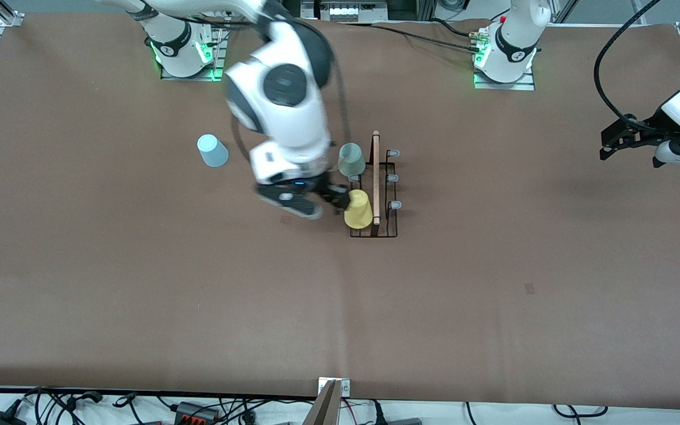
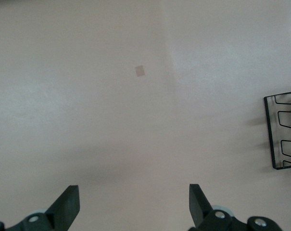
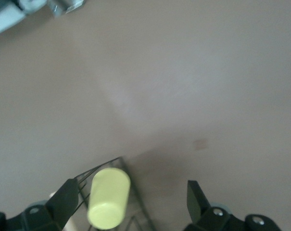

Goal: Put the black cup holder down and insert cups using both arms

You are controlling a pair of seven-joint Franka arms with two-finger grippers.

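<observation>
While wide open, right end effector (image 1: 334, 198) flanks yellow cup (image 1: 359, 209).

A plain brown table (image 1: 139, 283) fills the scene, unpatterned apart from two small darker square patches. The cup holder (image 1: 385, 227) is thin black wire with a light wooden handle (image 1: 376, 177) and pale grey pegs (image 1: 395, 205). One cup is yellow (image 1: 359, 209), one grey-green (image 1: 351, 160), one light blue (image 1: 212, 150). The arms (image 1: 284, 100) are white with black cables; both the right gripper (image 1: 331, 200) and the left gripper (image 1: 626, 139) are black.
</observation>
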